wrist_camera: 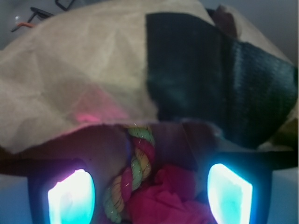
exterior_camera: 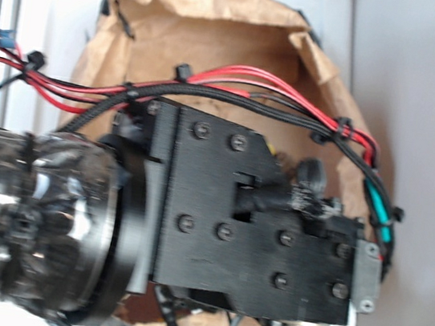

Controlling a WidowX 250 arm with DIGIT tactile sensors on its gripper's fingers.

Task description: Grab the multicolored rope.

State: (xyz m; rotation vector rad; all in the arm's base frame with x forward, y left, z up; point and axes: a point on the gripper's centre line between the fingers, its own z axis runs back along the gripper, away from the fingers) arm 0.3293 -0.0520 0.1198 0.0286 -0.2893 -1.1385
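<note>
In the wrist view the left fingertip (wrist_camera: 71, 198) glows at the bottom, just left of the rope (wrist_camera: 134, 175). The rope runs from under the edge of the paper bag (wrist_camera: 70, 84) down toward the camera, twisted in green, yellow and pink strands. Just right of the rope lies a crumpled pink-red lump (wrist_camera: 173, 198), touching it or nearly so; I cannot tell whether it is cloth or a toy. Further right of the rope is the right fingertip (wrist_camera: 229, 196), and above it a dark patch (wrist_camera: 215, 74) covers part of the bag.

The gripper (wrist_camera: 149, 198) is wide open and holds nothing; the rope and the lump are both between its fingers. The rope sits nearer the left finger than the right one.

In the exterior view the arm (exterior_camera: 250, 216) hides the inside of the bag, so the rope is not seen there; only the bag rim and the red and black cables (exterior_camera: 237, 81) show.

To do the grab well, I think the gripper should shift a little left, so that the rope is in the middle and the lump is outside the right finger. Then it should go lower before closing, otherwise the fingers may pinch the lump together with the rope, or catch the edge of the bag.
</note>
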